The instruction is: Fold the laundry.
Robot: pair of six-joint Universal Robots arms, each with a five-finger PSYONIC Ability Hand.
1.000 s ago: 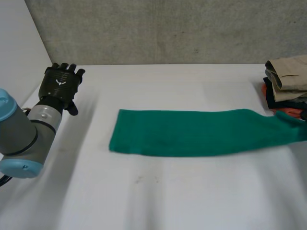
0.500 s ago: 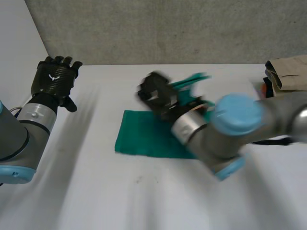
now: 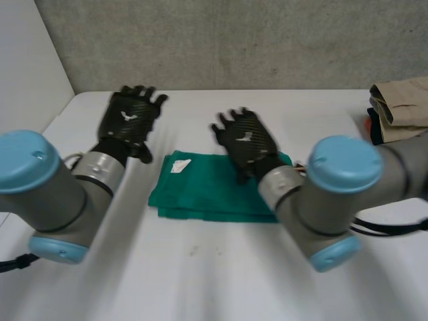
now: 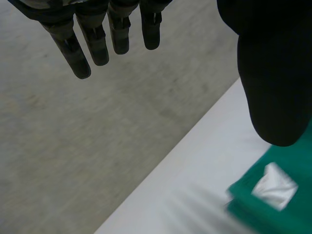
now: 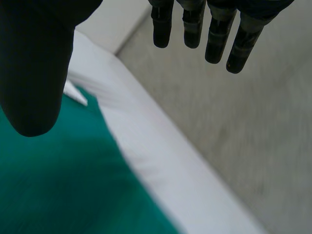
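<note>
A green cloth (image 3: 200,194) lies folded over on the white table (image 3: 200,281), with a small white label (image 3: 180,166) showing near its far left corner. My left hand (image 3: 130,119) hovers just beyond that corner, fingers straight and spread, holding nothing. Over the cloth's far right part my right hand (image 3: 246,139) is raised, fingers straight, empty. In the left wrist view the fingers (image 4: 97,41) and thumb (image 4: 273,68) stand apart above the label (image 4: 274,185) and cloth corner (image 4: 287,214). The right wrist view has fingers (image 5: 195,27) and thumb (image 5: 36,68) spread over the cloth (image 5: 58,185).
A stack of folded clothes (image 3: 401,114), beige on top with dark and orange pieces under it, sits at the table's far right edge. A grey wall (image 3: 234,40) rises behind the table. My two arms stand at either side of the cloth.
The long green cloth has been folded over from the right into a shorter piece. My right hand carried its end across and let go; my left hand moved in toward the cloth's left corner.
</note>
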